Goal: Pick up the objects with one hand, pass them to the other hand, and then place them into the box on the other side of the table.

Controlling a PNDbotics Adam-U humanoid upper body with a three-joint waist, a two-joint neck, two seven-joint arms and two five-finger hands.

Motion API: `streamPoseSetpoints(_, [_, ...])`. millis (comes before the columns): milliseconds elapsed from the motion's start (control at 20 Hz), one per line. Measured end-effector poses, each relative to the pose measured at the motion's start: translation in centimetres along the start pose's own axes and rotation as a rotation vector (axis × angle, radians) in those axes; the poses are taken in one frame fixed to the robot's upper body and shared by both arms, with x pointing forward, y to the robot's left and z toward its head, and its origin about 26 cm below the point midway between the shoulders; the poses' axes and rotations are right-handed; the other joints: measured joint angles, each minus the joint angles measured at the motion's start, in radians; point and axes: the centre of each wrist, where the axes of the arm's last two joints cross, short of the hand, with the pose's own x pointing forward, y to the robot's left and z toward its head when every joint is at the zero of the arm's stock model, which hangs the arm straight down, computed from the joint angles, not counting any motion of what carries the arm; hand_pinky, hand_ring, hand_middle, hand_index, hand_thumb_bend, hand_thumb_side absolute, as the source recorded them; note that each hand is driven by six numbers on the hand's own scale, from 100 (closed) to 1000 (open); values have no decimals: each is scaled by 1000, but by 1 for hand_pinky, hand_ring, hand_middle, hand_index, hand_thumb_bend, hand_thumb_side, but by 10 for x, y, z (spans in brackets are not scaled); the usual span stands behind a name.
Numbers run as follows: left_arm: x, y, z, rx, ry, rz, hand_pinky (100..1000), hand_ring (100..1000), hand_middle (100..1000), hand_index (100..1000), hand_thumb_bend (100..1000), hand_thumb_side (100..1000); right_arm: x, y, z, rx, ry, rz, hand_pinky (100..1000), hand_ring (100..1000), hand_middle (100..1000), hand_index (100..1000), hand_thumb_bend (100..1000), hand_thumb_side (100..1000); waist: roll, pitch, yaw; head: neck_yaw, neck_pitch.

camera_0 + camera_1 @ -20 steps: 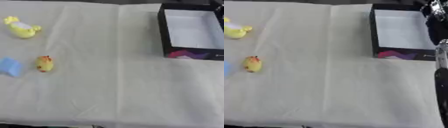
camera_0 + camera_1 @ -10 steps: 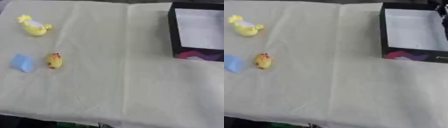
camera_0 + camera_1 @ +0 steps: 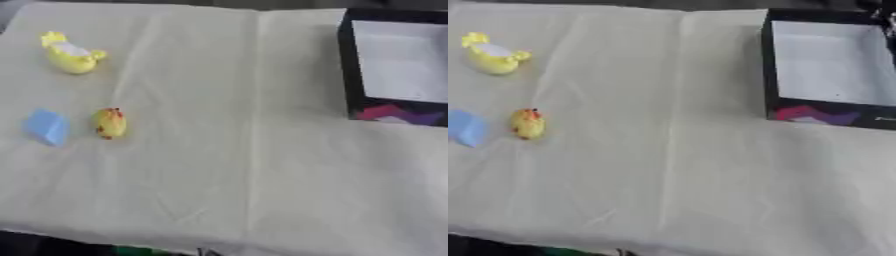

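Nothing on my cream cloth-covered table (image 3: pixel 262 165) has shifted, only my view; just part of my right hand shows, so I cannot tell my hands' state. Left: yellow banana-shaped toy (image 3: pixel 70 55), small yellow-and-red duck figure (image 3: pixel 110 123), light blue block (image 3: pixel 46 126). Right: black white-lined box (image 3: pixel 833 70).

Pale cream cloth (image 3: pixel 236 165) covers table, creased, one long fold running near to far down middle. Dark floor strip (image 3: pixel 52 244) below cloth's near edge.

A pale cream cloth (image 3: pixel 236 150) is covering the table, filling nearly the whole view. A long crease is running through it from twelve o'clock down toward six, with fainter wrinkles fanning out near seven. Soft, even light is falling across it. At six to seven o'clock the cloth's edge is giving way to a dark strip (image 3: pixel 483 247) below, with a small green patch showing.
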Motion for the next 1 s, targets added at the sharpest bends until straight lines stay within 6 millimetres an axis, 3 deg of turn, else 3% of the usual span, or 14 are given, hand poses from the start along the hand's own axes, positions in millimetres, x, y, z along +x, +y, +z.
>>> streamPoseSetpoints(50, [-1,1,0,-9,13,-4,933,882,826,913,810,291,0,0,0,3,-2,2,927,1000,1000,1000,100,551,0,0,1,0,0])
streamPoseSetpoints(450, [10,18,-18,-4,-8,-137,926,879,816,908,848,214,-2,0,0,20,-3,5,927,1000,998,1000,100,555,-2,0,15,19,0])
streamPoseSetpoints(700, [24,19,-51,-1,-69,-189,921,873,811,898,850,170,-2,0,0,29,-1,8,927,1000,996,1000,100,556,-3,-1,20,27,0])
streamPoseSetpoints(1000, [43,5,-96,-29,-136,-214,908,861,810,900,819,168,-4,0,0,31,5,5,927,1000,995,1000,100,557,-3,-4,20,20,0])
